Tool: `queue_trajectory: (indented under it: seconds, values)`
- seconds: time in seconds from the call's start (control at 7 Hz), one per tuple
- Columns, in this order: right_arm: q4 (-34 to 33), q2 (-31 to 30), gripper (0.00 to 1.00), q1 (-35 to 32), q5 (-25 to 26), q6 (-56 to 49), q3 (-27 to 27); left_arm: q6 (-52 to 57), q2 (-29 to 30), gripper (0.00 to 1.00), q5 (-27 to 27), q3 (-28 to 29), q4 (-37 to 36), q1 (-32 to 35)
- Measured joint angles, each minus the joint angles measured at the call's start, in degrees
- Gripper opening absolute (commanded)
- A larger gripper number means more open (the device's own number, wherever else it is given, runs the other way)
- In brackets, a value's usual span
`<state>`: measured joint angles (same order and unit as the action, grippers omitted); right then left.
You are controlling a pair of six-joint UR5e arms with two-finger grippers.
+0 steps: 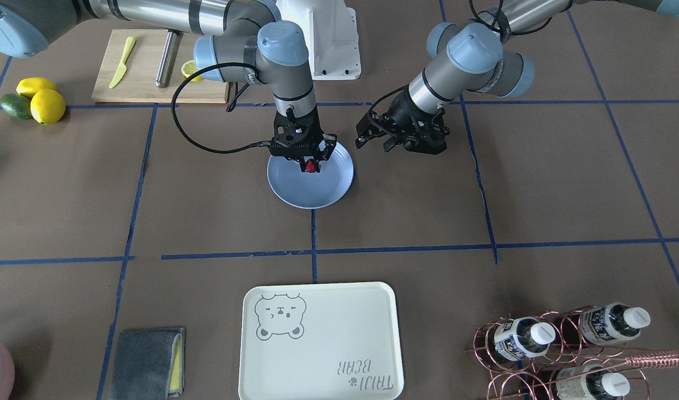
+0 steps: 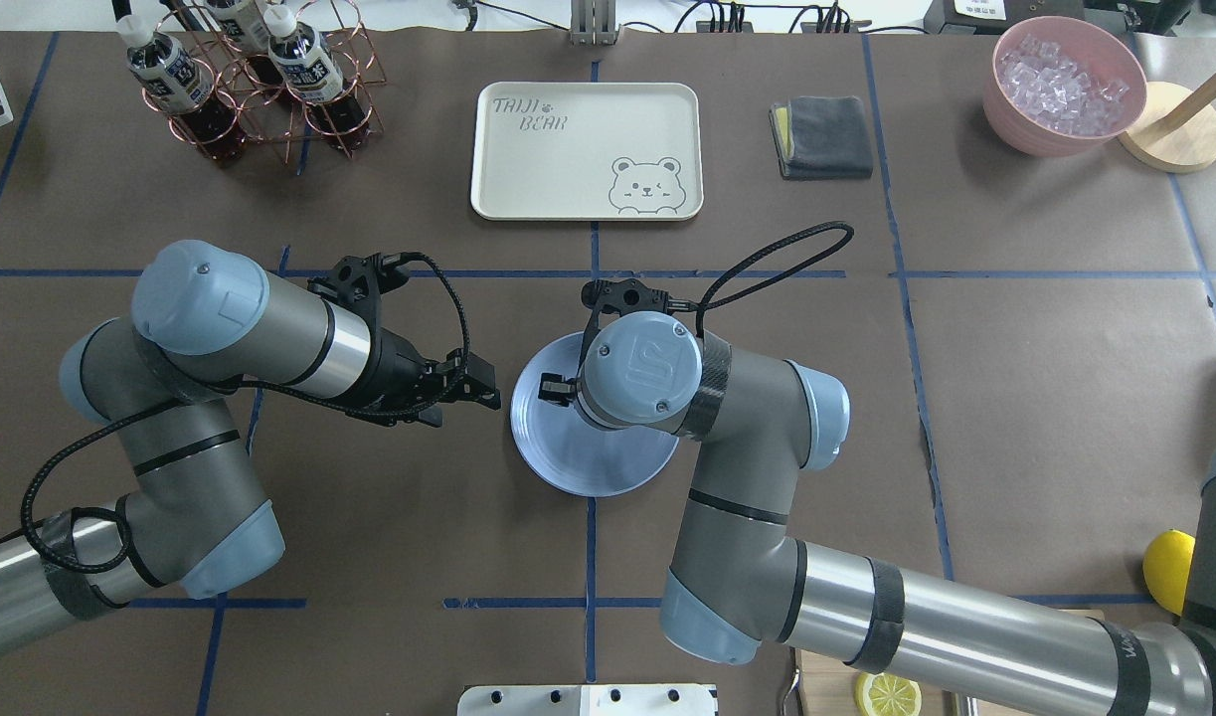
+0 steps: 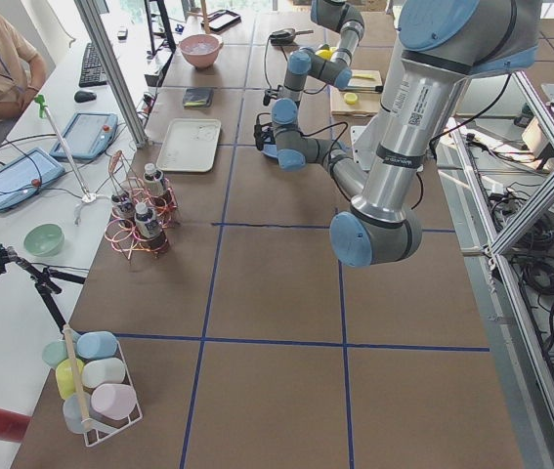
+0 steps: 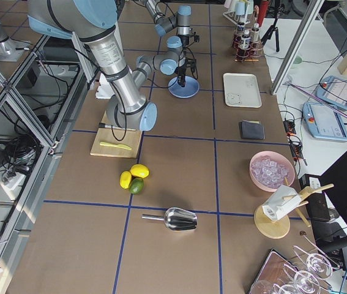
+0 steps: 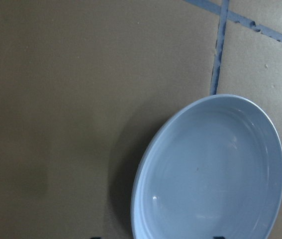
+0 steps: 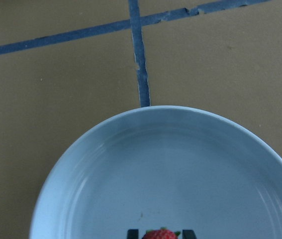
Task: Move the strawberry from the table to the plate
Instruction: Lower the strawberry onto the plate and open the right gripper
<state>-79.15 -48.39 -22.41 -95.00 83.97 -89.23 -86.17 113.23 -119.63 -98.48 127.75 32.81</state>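
Observation:
The small dark-red strawberry [image 1: 311,166] hangs just over the far part of the light-blue plate [image 1: 311,191], with my right gripper [image 1: 312,161] pointing straight down and shut on it. In the right wrist view the strawberry [image 6: 159,234] shows at the bottom edge between the two fingertips, above the plate [image 6: 165,169]. From overhead the right wrist covers the berry, and only the plate [image 2: 568,457] shows. My left gripper [image 2: 480,384] hovers beside the plate's rim, open and holding nothing. Its wrist view looks down on the bare plate [image 5: 215,169] and the brown table [image 5: 56,99].
A cream bear tray [image 1: 317,344] and a grey cloth [image 1: 147,364] lie across the table. A copper bottle rack [image 1: 567,344] stands beyond the left arm. The cutting board [image 1: 145,66] with a yellow knife and lemon slice, and lemons [image 1: 39,100], sit near the right arm's base.

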Motion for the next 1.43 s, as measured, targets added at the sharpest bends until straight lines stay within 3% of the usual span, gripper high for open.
queue_trajectory:
  seconds: [0.29,0.57,0.71,0.86,1.43]
  values:
    - [0.16,0.2,0.0,0.05,0.33,0.32,1.26,-0.03,-0.02,0.81,0.04,0.17,-0.03,-0.06]
    - [0.16,0.29,0.14,0.07,0.34,0.34,1.74,-0.01,-0.02,0.81,0.09,0.46,-0.04,-0.1]
    - [0.12,0.3,0.34,0.08,0.34,0.34,1.99,-0.03,-0.02,0.81,0.1,0.52,-0.04,-0.12]
    - [0.07,0.31,0.99,0.08,0.33,0.28,2.29,-0.05,-0.02,0.81,0.1,0.55,-0.04,-0.15]
    - [0.04,0.78,1.0,-0.2,-1.26,0.01,1.88,0.0,-0.12,0.81,0.1,0.54,-0.04,-0.15]
